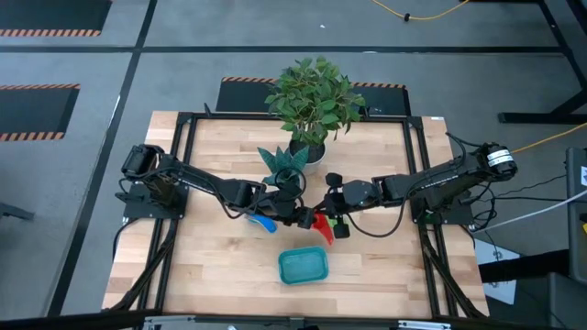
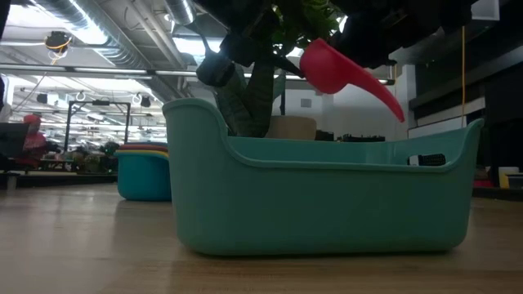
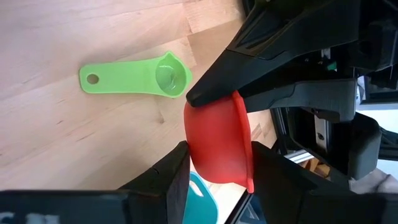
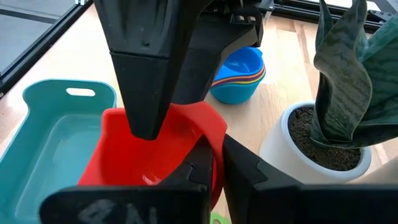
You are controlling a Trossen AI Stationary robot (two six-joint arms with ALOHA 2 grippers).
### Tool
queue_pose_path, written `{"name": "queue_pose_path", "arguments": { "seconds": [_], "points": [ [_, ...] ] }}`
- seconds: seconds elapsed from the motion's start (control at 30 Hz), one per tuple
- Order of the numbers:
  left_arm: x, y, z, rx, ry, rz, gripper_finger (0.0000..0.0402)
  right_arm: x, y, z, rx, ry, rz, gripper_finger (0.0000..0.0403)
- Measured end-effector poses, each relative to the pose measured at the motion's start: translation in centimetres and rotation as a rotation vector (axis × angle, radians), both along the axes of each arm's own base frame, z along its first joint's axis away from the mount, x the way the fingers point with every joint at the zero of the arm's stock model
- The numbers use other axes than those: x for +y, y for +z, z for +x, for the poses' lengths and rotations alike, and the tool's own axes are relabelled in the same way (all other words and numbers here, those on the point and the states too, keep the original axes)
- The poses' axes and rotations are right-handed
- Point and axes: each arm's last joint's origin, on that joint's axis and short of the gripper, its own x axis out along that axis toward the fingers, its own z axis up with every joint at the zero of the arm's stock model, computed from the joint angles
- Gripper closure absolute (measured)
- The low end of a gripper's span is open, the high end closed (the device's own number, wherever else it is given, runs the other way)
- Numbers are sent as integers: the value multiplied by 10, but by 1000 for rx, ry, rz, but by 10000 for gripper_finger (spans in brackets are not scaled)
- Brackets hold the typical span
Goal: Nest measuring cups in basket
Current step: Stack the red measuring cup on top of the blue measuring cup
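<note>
1. The right gripper (image 4: 214, 165) pinches the red cup (image 3: 217, 143) by its rim, above the table behind the basket (image 1: 303, 266).
2. The left gripper (image 3: 217, 165) straddles its bowl, jaws half open; it should seat firmly first.

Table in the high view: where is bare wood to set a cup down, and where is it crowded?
Bare wood lies left and right of the teal basket, along the near edge. The middle is crowded: both claws meet on the red cup, beside the blue cup stack and the plant pot.

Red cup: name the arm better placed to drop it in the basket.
Right, probably. Its fingers pinch the red cup rim, with the teal basket just beyond. The left gripper only straddles the bowl.
</note>
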Motion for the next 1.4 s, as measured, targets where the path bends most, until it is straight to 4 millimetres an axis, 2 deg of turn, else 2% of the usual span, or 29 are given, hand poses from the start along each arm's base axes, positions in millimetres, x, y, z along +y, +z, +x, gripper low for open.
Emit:
{"name": "queue_pose_path", "arguments": {
  "seconds": [0.2, 0.53, 0.7, 0.97, 1.4],
  "points": [
    [0, 0, 0, -1, 1, 7, 251, 0, 0, 0, -1, 0, 1, 367],
    [0, 0, 0, -5, 0, 8, 254, 0, 2, 1, -10, -4, 7, 306],
    [0, 0, 0, -6, 13, 16, 254, 0, 1, 0, -7, -3, 11, 304],
    [0, 0, 0, -5, 14, 15, 253, 3, 1, 0, 6, 105, 67, 303],
    [0, 0, 0, -4, 17, 15, 253, 3, 1, -1, 5, 105, 68, 303]
  ]
}}
